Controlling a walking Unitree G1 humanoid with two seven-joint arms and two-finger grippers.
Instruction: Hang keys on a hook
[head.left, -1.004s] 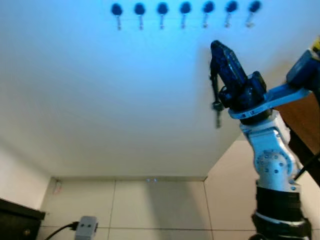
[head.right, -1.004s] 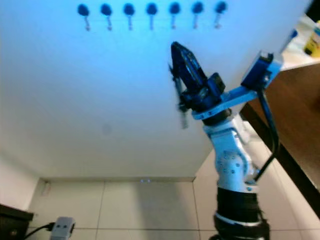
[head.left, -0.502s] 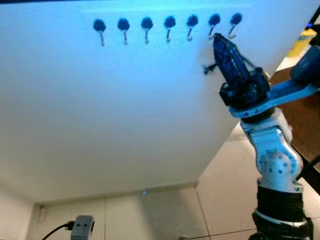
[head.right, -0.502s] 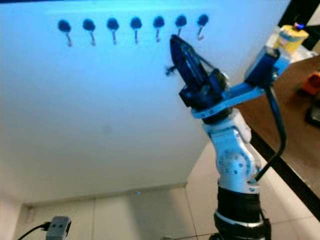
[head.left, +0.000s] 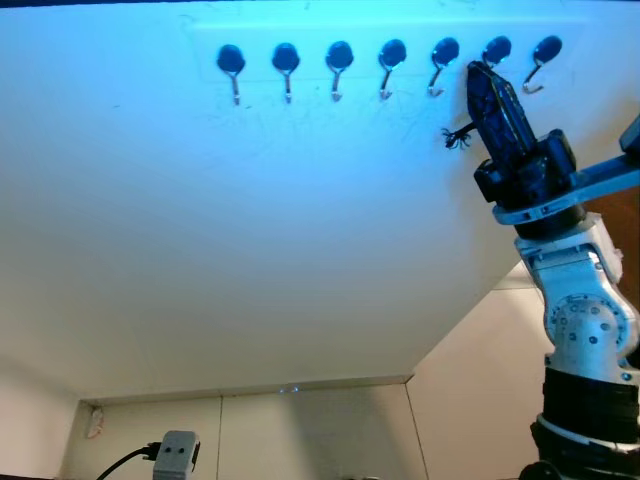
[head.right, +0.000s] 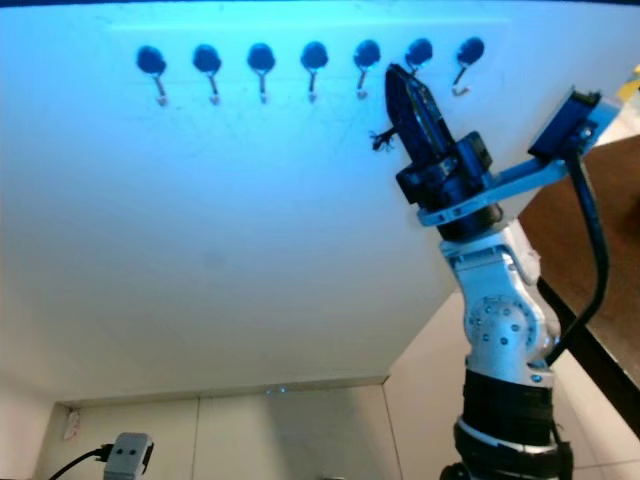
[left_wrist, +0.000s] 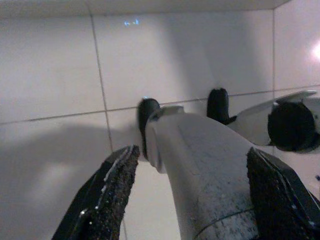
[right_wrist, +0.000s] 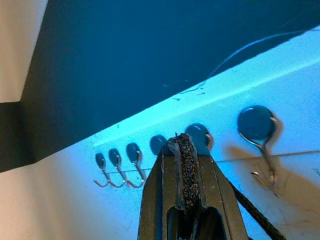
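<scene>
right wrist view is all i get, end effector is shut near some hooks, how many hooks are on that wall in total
Observer: Seven hooks in one row, seen from the head camera.
Operator: which one am i closest to
Observer: The right end effector has its tip just below the sixth hook from the robot's left.
Operator: do i have the keys
Observer: A small dark bunch, likely the keys, sticks out beside the shut fingers.
</scene>
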